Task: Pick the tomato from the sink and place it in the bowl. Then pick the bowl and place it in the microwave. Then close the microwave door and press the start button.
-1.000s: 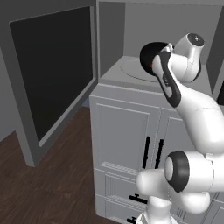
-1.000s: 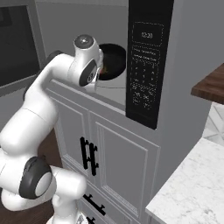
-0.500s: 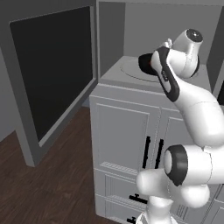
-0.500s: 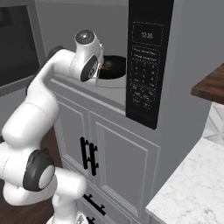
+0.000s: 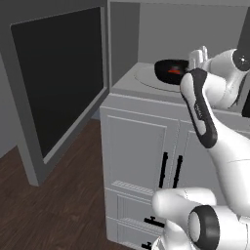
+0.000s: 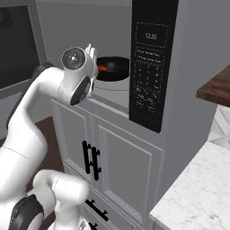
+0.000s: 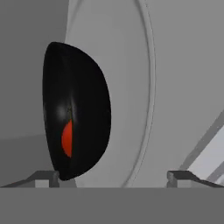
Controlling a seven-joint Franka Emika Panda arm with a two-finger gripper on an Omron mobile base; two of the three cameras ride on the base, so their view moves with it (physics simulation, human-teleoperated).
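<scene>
The glossy black bowl [image 5: 168,70] rests on the round turntable plate [image 7: 131,65] inside the microwave [image 5: 128,82], with the red-orange tomato [image 5: 174,72] lying in it. My gripper [image 7: 113,177] is open just in front of the bowl, one fingertip [image 7: 47,177] near the bowl's rim and nothing between the jaws. From the right side, the bowl [image 6: 115,68] and tomato [image 6: 103,68] show past my hand [image 6: 91,50]. The microwave door [image 5: 53,83] stands swung wide open to the left. The sink is out of view.
The dark control panel [image 6: 150,58] with its buttons sits right of the microwave opening. White cabinet doors [image 5: 146,161] lie below it. A marble counter [image 6: 197,188] and a wooden shelf [image 6: 215,87] are at the right, and dark wood floor [image 5: 53,205] lies to the left.
The jaws have gone from shut on the bowl's rim to wide open, letting the bowl go on the turntable. The hand has drawn back slightly, so more of the bowl shows.
</scene>
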